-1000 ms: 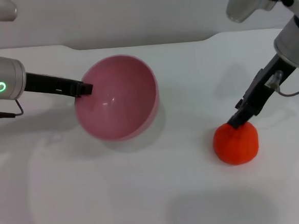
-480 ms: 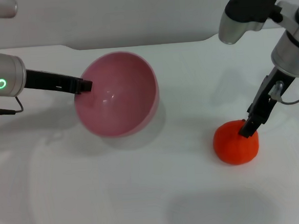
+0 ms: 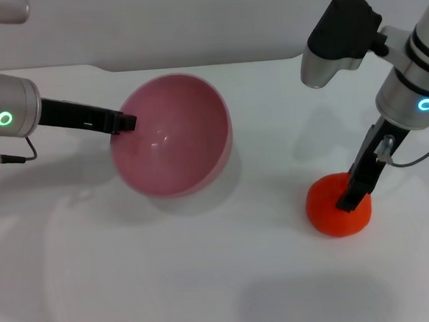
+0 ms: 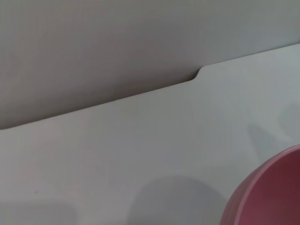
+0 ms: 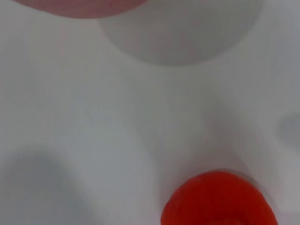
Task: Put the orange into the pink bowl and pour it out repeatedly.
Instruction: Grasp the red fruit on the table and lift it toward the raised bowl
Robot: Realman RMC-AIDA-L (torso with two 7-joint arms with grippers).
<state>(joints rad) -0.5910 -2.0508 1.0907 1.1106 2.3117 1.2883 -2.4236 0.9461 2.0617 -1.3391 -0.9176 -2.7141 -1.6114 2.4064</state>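
Observation:
The pink bowl (image 3: 172, 134) is held up left of centre above the white table, tipped so its opening faces up and toward me, and it holds nothing. My left gripper (image 3: 122, 125) is shut on its left rim. A slice of the bowl (image 4: 272, 197) shows in the left wrist view. The orange (image 3: 329, 215) lies on the table at the right, apart from the bowl. My right gripper (image 3: 350, 199) reaches down onto the orange's top right side. In the right wrist view the orange (image 5: 218, 201) is close, with the bowl's edge (image 5: 75, 5) far off.
The white table (image 3: 223, 278) ends at a back edge with a grey wall behind it (image 4: 140, 42). Bare tabletop lies between the bowl and the orange and across the front.
My right arm has turned and its gripper has slid from the orange's far edge down over its top right side. The bowl has shifted slightly right with the left gripper. The orange has stayed put.

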